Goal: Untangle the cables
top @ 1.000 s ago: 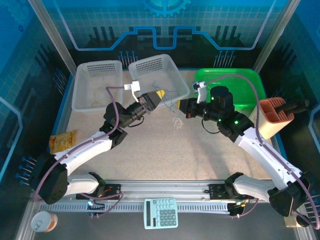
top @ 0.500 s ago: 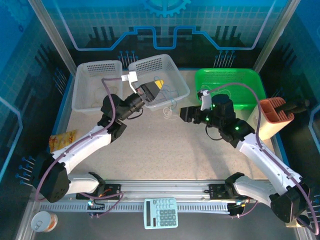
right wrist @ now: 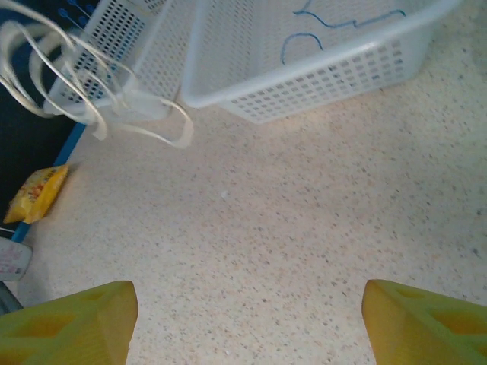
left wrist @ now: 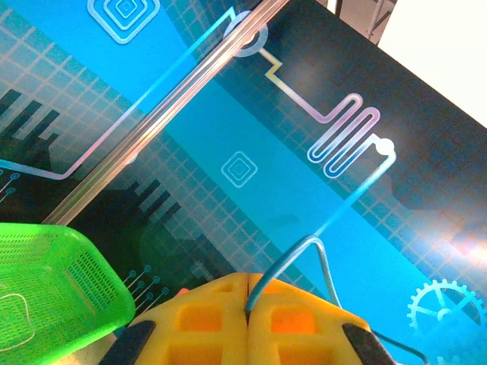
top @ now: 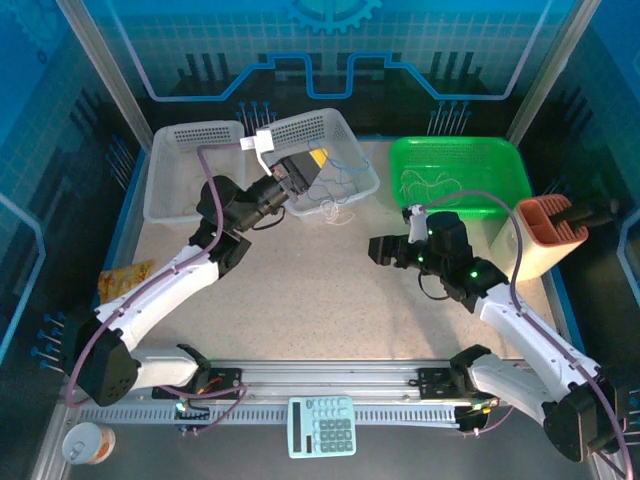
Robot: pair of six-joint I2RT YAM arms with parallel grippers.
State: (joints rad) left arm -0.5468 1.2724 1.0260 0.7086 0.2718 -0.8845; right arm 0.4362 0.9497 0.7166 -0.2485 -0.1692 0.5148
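Note:
My left gripper (top: 318,160) hovers over the middle white basket (top: 362,165), shut on a blue-grey cable (top: 345,181) that trails down into it. In the left wrist view the yellow fingers (left wrist: 289,319) are pressed together on that cable (left wrist: 304,252), which bends up out of them. A whitish cable (top: 335,210) dangles in loops at the basket's front edge, and shows at top left in the right wrist view (right wrist: 99,114). My right gripper (top: 372,248) is open over bare table, clear of the cables, its jaws wide apart (right wrist: 251,319). More blue cable (right wrist: 342,19) lies in the basket (right wrist: 304,84).
A second white basket (top: 195,170) stands at back left. At back right is a green basket (top: 500,165) with whitish cords inside. An orange-brown holder (top: 548,230) stands at the right edge. A yellow packet (top: 125,282) lies left, and a calculator (top: 322,425) and cup (top: 85,443) near the front rail.
My right gripper opened, let go and drew back toward the near right. My left gripper rose and moved back over the basket with the blue-grey cable, and the whitish cable followed toward the basket.

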